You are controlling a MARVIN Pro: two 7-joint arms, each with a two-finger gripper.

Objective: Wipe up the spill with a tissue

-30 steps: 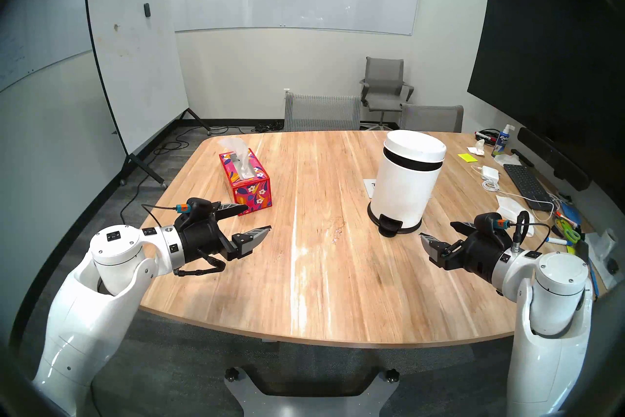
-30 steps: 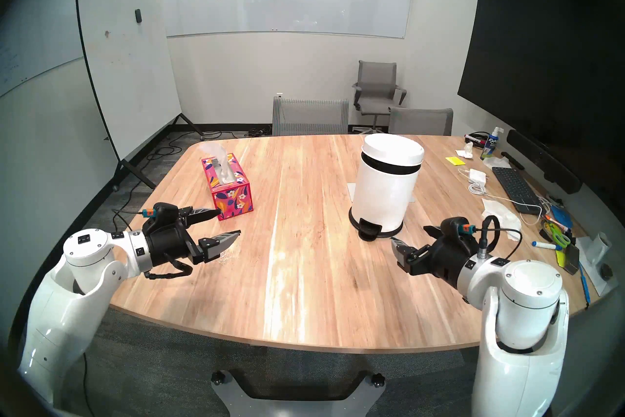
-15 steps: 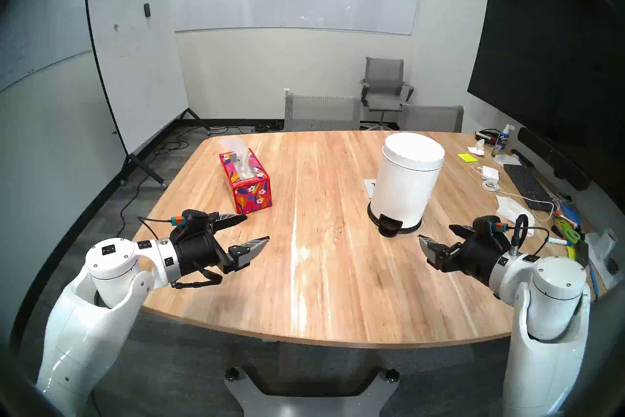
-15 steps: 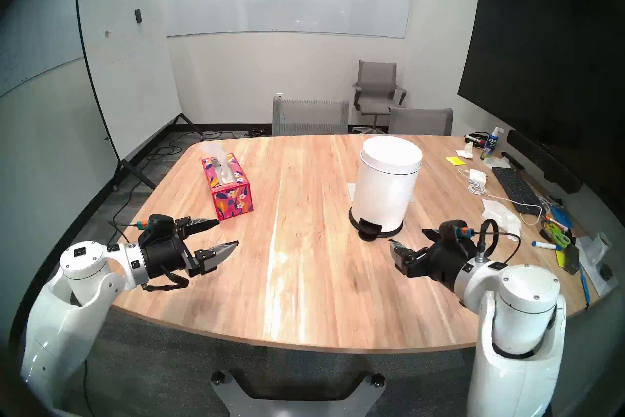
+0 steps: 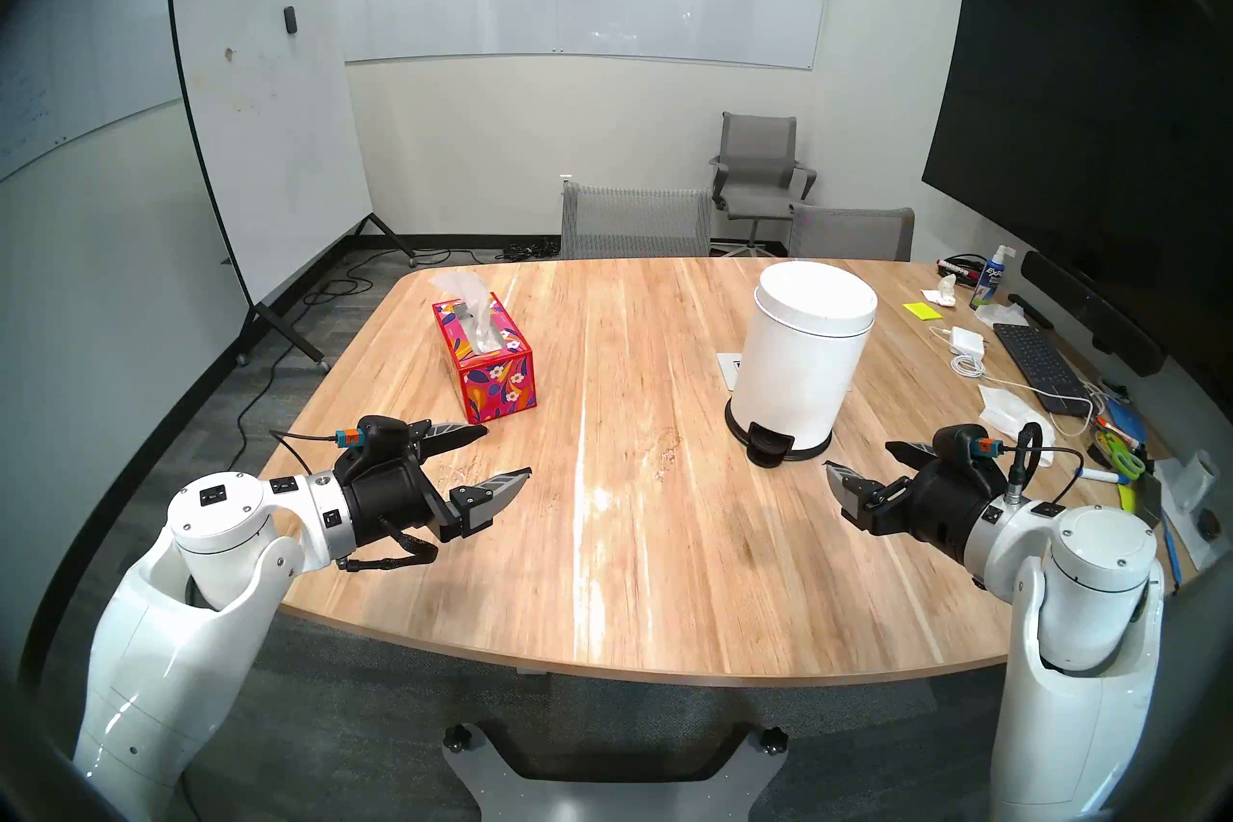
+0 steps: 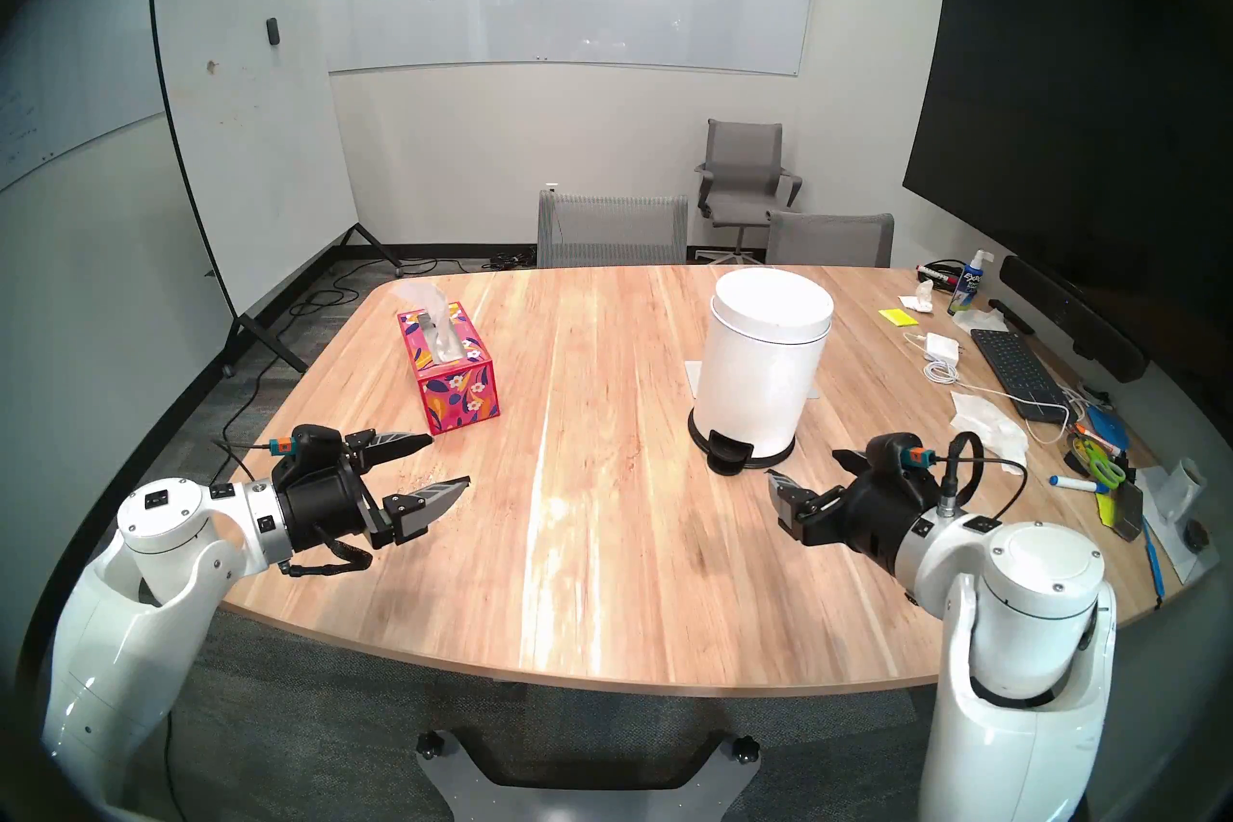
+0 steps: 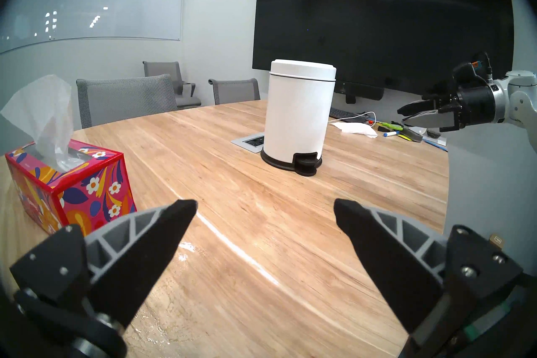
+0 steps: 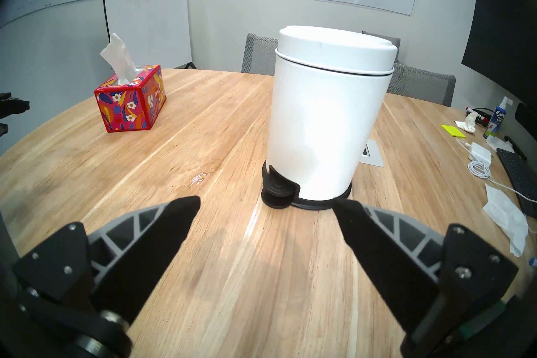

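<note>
While both grippers, left gripper (image 5: 497, 449) and right gripper (image 5: 861, 457), are hanging open and empty over the table, no dark spill is showing; any further wiping is best started by pinching the tissue (image 5: 460, 290) tip and pulling straight up.

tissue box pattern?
Red tissue box with a floral print: white flowers, orange and navy leaves on pink. Clearest in the left wrist view.

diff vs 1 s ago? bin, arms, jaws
Pedal bin lid, ajar a second ago, is now shut. Left gripper and right gripper drew back slightly toward the robot, jaws open and empty throughout. Tissue box and its tissue unmoved.
</note>
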